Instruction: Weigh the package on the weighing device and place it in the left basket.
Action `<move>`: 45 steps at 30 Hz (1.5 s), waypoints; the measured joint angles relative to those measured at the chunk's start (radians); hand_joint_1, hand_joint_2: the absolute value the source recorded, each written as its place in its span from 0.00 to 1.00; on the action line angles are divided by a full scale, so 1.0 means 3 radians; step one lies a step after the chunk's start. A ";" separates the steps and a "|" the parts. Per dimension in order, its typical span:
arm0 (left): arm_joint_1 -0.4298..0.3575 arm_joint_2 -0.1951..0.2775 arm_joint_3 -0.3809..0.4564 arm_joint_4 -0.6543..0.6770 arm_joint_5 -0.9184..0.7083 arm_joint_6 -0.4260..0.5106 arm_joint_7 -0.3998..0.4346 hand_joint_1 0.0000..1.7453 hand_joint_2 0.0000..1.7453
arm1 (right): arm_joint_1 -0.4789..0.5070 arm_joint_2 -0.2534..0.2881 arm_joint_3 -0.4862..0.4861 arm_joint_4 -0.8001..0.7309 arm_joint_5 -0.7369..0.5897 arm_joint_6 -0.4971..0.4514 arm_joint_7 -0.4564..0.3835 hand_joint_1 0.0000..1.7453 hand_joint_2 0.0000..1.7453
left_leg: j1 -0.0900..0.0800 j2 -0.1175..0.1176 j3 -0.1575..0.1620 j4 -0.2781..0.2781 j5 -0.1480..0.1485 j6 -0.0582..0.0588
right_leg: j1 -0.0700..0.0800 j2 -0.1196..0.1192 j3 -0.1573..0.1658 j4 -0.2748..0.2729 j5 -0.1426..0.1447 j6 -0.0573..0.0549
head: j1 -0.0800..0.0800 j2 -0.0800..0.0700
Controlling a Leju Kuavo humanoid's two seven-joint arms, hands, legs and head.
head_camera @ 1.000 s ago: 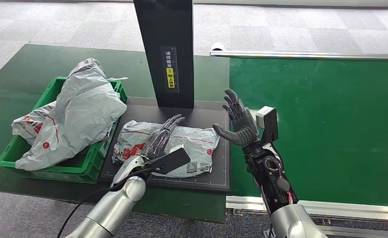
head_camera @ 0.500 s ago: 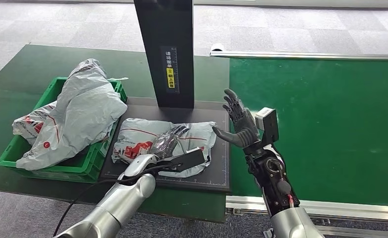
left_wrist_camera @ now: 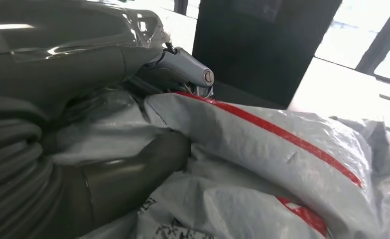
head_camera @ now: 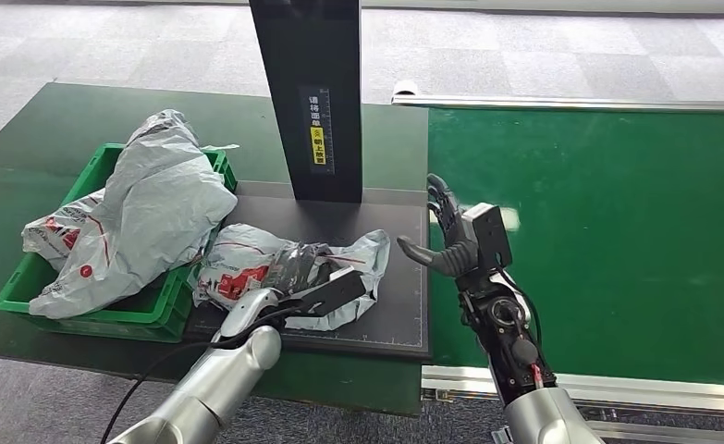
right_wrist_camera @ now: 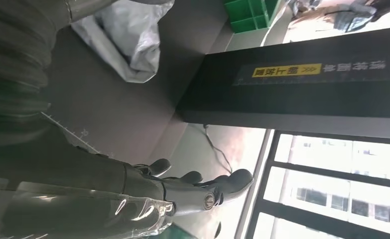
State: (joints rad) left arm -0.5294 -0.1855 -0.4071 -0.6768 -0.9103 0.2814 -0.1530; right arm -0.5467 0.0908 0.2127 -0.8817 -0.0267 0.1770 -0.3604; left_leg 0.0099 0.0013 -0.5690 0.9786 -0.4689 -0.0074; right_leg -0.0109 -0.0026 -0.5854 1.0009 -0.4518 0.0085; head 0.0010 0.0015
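A grey plastic package (head_camera: 279, 273) with red stripes and labels lies crumpled on the black weighing plate (head_camera: 395, 314), its left end near the green basket (head_camera: 154, 310). My left hand (head_camera: 304, 268) grips the package from the near side, bunching the plastic; close up, my fingers (left_wrist_camera: 183, 72) dig into the grey wrap (left_wrist_camera: 282, 164). My right hand (head_camera: 446, 236) hovers open at the plate's right edge, fingers spread upward and holding nothing; the right wrist view shows those fingers (right_wrist_camera: 202, 191) stretched out over the plate (right_wrist_camera: 113, 114).
The green basket holds a heap of grey packages (head_camera: 145, 217) rising above its rim. A tall black column (head_camera: 313, 92) stands behind the plate. A green conveyor belt (head_camera: 607, 240) with metal rails lies to the right. The table's front edge is just below the plate.
My left hand closed on the package and dragged it left toward the basket, crumpling it. My right hand dropped slightly and turned, staying open at the plate's right edge.
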 joint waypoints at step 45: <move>0.0450 0.0261 0.1354 -0.2797 -0.0900 0.1377 -0.0227 1.00 1.00 | 0.0197 -0.0094 0.0001 0.0081 0.0111 -0.0015 -0.0087 0.00 1.00 | 0.0001 0.0001 -0.0006 0.0000 0.0001 0.0000 | 0.0001 0.0000 -0.0007 0.0000 0.0000 0.0000 | 0.0001 0.0000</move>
State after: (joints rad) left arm -0.3943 -0.1072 -0.0008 -1.5158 -1.1802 0.6946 -0.2210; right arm -0.4875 0.0625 0.2129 -0.8573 0.0067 0.1724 -0.3864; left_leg 0.0101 0.0015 -0.5708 0.9785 -0.4686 -0.0075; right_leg -0.0106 -0.0026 -0.5876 1.0010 -0.4518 0.0084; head 0.0011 0.0015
